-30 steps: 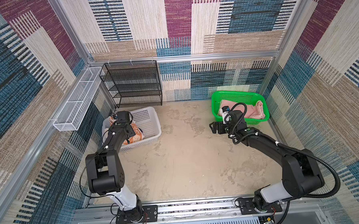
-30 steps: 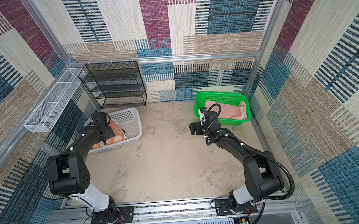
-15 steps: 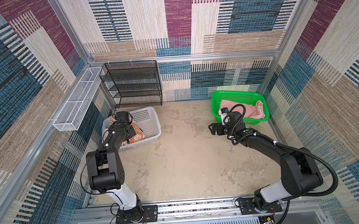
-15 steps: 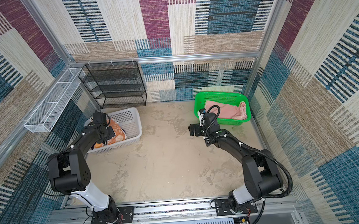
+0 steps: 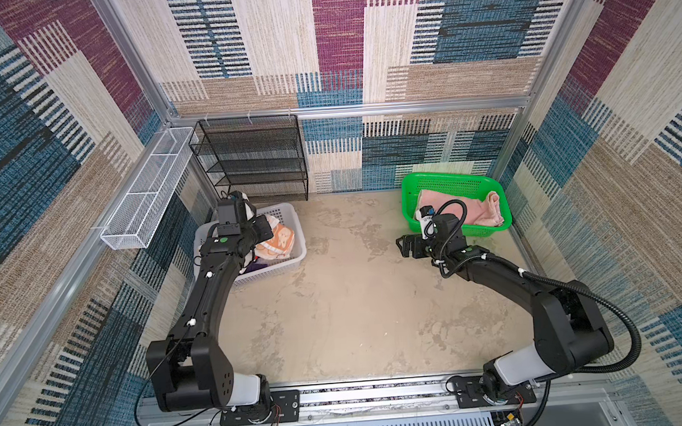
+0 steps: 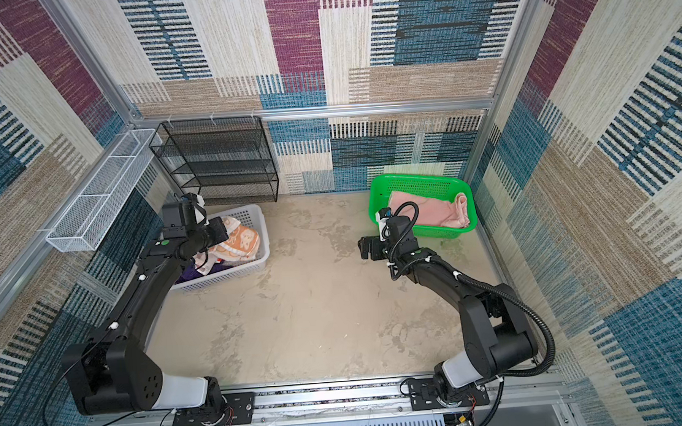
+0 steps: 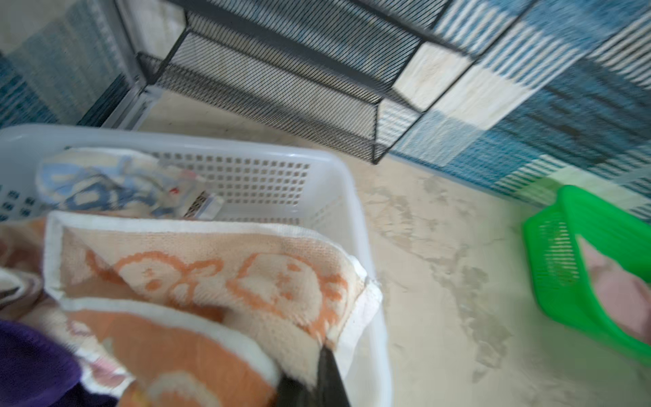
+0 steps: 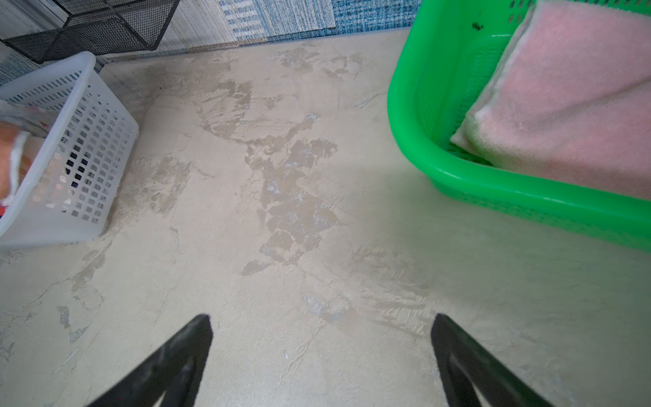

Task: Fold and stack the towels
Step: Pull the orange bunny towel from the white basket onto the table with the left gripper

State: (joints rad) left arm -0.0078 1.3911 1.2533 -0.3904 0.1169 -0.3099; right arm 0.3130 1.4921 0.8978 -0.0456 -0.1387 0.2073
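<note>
A: Top views first. How much room is there?
B: In both top views the middle of the mottled beige tabletop (image 5: 355, 300) is bare. The white basket (image 5: 270, 270), perforated plastic, sits at its left edge. The green basket (image 5: 448, 175) is in the far right corner with the folded pink towel (image 5: 477, 210) inside.
A: Left wrist?
B: It's blurred, but the left hand (image 7: 326, 352) is clenched on a fold of the orange towel (image 7: 211, 278), soft terry, by the white basket's rim. The purple towel (image 7: 31, 359) and the whitish towel (image 7: 105, 183) lie in there too.
A: Right wrist?
B: The right hand (image 8: 322, 327) is spread wide and holds nothing, above bare tabletop between the baskets.
A: Anything changed?
B: A second ago the left hand wasn't clamped yet. The right arm has barely shifted.
</note>
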